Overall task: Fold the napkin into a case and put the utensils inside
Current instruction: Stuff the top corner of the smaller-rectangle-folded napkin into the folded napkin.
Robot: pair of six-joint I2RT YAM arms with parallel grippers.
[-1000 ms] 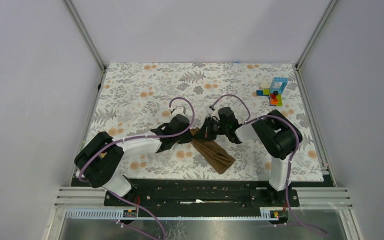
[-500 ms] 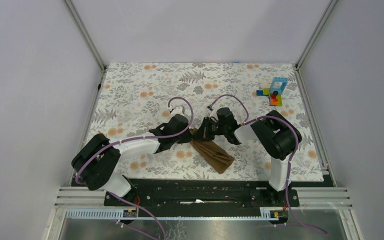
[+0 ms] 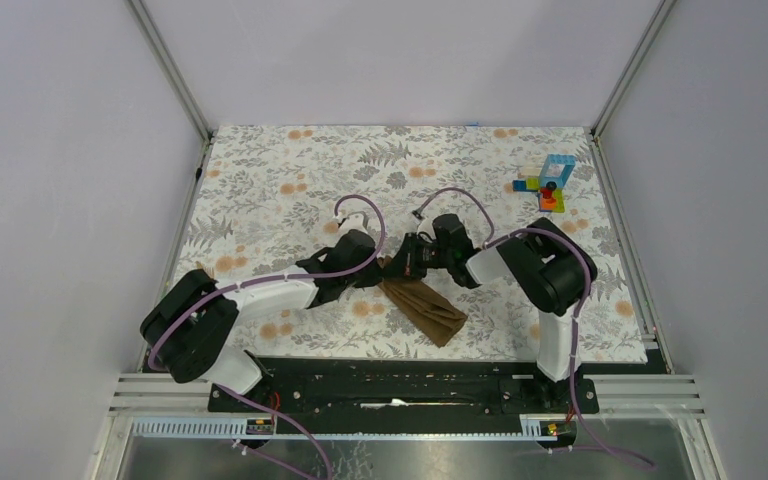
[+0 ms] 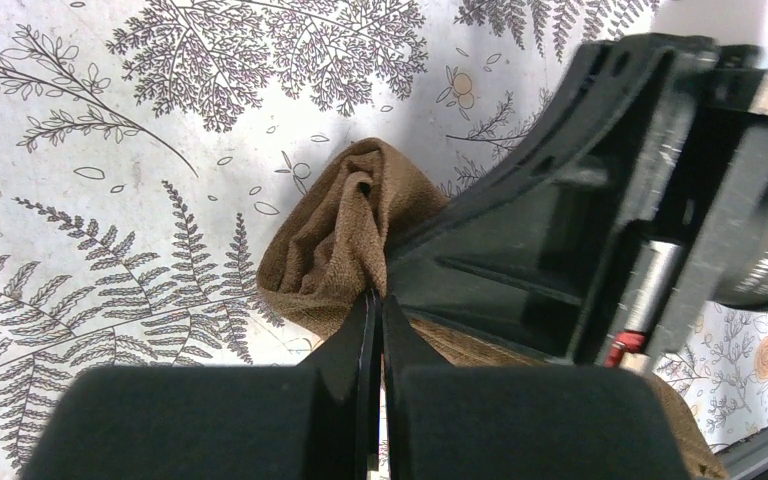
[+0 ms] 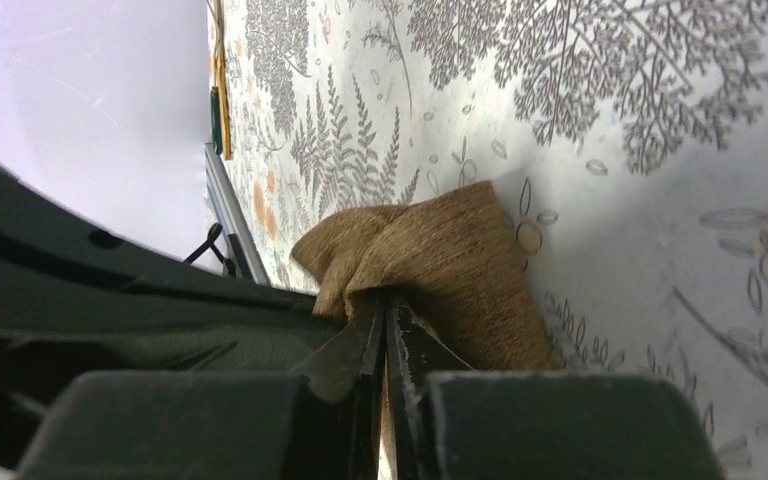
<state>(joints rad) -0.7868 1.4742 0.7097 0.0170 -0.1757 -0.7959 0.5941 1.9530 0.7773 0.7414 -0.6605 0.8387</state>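
Note:
The brown napkin point(image 3: 424, 307) lies folded into a narrow strip on the floral cover, running from near the front edge up toward the middle. Its far end point(image 4: 335, 235) is bunched and lifted. My left gripper point(image 3: 379, 271) comes in from the left and is shut on that end; in the left wrist view its tips point(image 4: 377, 297) pinch the fabric edge. My right gripper point(image 3: 401, 264) comes in from the right, facing the left one, and is shut on the same end point(image 5: 430, 250), with its tips point(image 5: 388, 302) buried in the cloth. The utensils are at the table's edge, at the upper left of the right wrist view.
A small stack of colourful toy blocks point(image 3: 548, 183) stands at the far right of the floral table covering point(image 3: 280, 180). Metal frame rails point(image 3: 172, 70) and pale walls close in the sides and back. The two wrists sit almost touching over the napkin's end.
Both arms have edged slightly left with the napkin's far end between them. The strip itself has hardly moved.

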